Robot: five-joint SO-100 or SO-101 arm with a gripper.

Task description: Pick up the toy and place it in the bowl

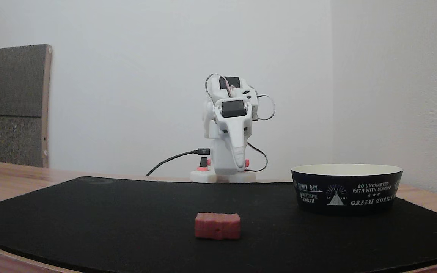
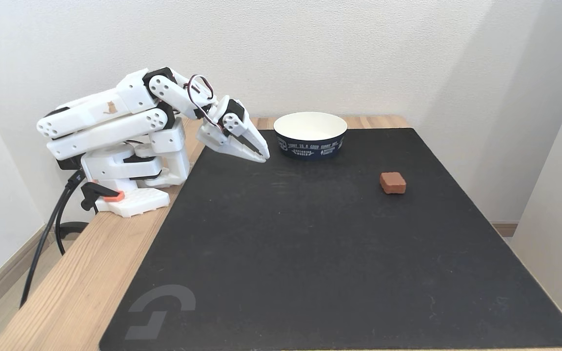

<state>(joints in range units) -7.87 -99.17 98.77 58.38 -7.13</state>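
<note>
Toy [image 2: 392, 182] on mat [image 2: 310, 253], right of bowl [image 2: 310, 141] in a fixed view.

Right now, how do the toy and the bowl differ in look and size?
The toy is a small red block with notched edges; the bowl is round and far larger. The toy is solid, with a tiny hole in one side in a fixed view; the bowl is open-topped, cream inside, black outside with white print. Both sit apart on the black mat, untouched by the gripper.
</note>
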